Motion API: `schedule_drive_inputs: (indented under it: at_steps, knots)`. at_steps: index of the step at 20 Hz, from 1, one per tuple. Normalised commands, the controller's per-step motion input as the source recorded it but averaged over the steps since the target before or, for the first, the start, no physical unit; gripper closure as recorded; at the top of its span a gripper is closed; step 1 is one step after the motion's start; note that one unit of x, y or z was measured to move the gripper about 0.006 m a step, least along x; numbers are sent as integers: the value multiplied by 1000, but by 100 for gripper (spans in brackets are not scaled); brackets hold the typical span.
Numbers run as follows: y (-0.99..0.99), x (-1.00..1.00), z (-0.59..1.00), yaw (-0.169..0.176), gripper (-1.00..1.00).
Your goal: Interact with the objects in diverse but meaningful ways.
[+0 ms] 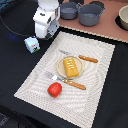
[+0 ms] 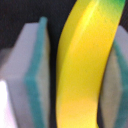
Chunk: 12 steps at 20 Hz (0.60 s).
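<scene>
Sitting between the teal-padded fingers [image 2: 37,75] – small yellow banana [image 2: 82,70], pads close on both sides, grip still closing on it. Golden-orange bread loaf [image 1: 71,67] on round plate [image 1: 62,64], round red tomato fruit [image 1: 54,89] nr it, white-and-blue cube carton [image 1: 32,44] on black counter [image 1: 15,65].

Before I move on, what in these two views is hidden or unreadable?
- Banana: wrist view shows it between the end effector pads, its ends cut off by the frame; in the exterior view the arm hides most of it.
- End effector tips: hard to make out in the exterior view.
- Carton print: too small.
- Pot contents: not visible.
</scene>
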Motion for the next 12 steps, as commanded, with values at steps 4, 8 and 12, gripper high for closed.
schedule_drive_inputs:
  at_steps: [4, 8, 12]
  knots:
    - [-6, -111, 704, 63, 100]
    - [-277, 317, 951, 51, 100]
    - [-512, 766, 411, 16, 100]
